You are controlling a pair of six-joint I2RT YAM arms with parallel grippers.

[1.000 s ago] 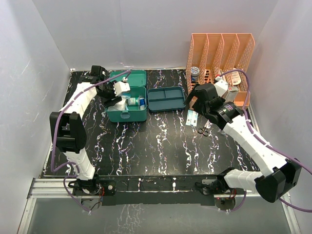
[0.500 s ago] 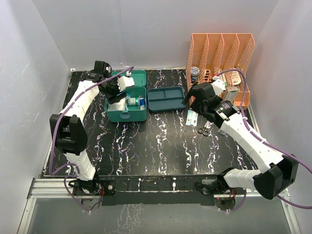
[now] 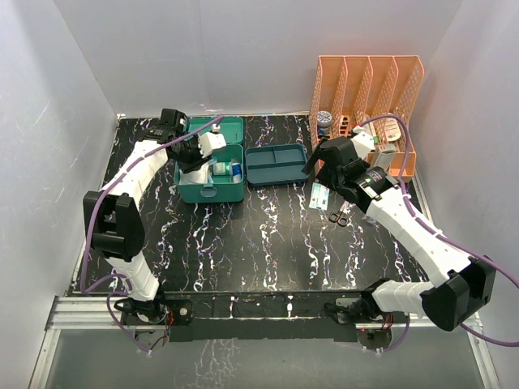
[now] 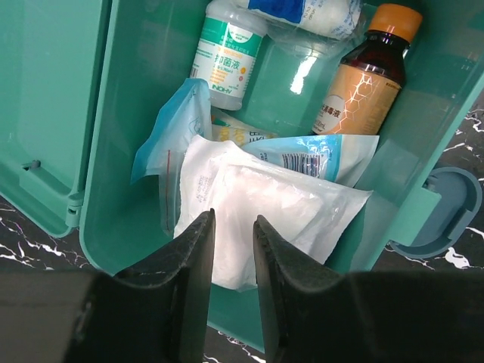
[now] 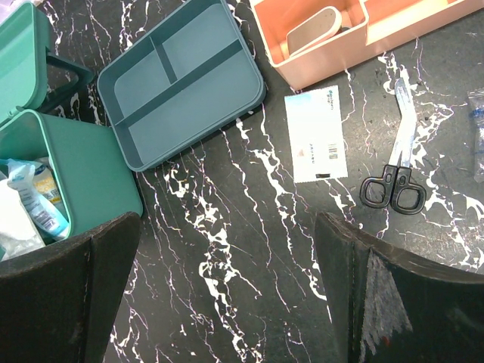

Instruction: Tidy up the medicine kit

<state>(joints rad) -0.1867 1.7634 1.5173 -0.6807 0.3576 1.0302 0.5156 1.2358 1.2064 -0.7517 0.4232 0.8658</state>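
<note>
At table's far-left, medicine kit [image 3: 212,194] sits on black, white-veined marble-look tabletop [image 3: 259,251]: teal plastic box, rounded corners, hinged lid swung open towards rear wall, rounded latch tab [image 4: 446,213] on front. L gripper [image 3: 195,168] hangs over the open box. L wrist cam: its two matte black fingers [image 4: 189,265] stand narrow, small gap btwn them, nothing seen clamped; tips just above a soft white gauze-type pouch [image 4: 280,208].

Kit contents, packed close:
- crinkled blue-tinted poly bag [image 4: 178,128], beside pouch
- white cylindrical bottle [image 4: 227,53], green label
- amber bottle [image 4: 363,83], orange cap, glossy

Just right of kit: shallow, darker teal tray [image 3: 277,164], rect., three compartments, smooth plastic.

Right of tray, R gripper [image 3: 323,166] hovers above tabletop, jaws spread wide, nothing btwn them.

Near it, flat on tabletop:
- white rect. paper packet [image 5: 316,134] w/ printed text
- scissors [image 5: 397,181], black loop handles, thin metal blades, right of packet, apart from it

At far-right rear: orange slotted plastic file rack [image 3: 369,89], upright dividers, perforated walls; small items inside, too small to ID.
</note>
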